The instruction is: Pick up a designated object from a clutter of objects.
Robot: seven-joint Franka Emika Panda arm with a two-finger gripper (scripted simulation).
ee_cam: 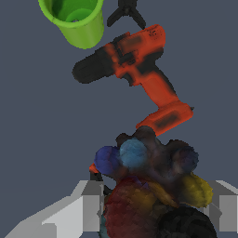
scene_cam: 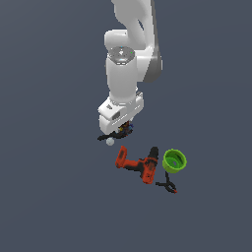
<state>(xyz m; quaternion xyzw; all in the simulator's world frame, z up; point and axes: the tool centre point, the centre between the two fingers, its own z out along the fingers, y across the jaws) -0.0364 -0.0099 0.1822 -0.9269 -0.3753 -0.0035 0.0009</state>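
Observation:
The dark bead clump (ee_cam: 148, 186), knobbly with blue, red and yellow balls, fills the gap between my two grey fingers (ee_cam: 90, 204) in the wrist view. My gripper (scene_cam: 121, 131) is shut on it, low over the floor; in the exterior view only a small part of the clump (scene_cam: 129, 127) shows under the hand. A small white ball (scene_cam: 110, 141) and a black clamp (scene_cam: 105, 136) lie right beside the gripper. The clamp's orange tip (ee_cam: 93, 168) peeks out by the clump.
The red-orange and black power drill (scene_cam: 139, 165) lies on its side, towards the exterior view's right of the gripper; it also shows in the wrist view (ee_cam: 139, 69). The bright green cup (scene_cam: 174, 161) stands past it, with a second black clamp (scene_cam: 168, 187) nearby.

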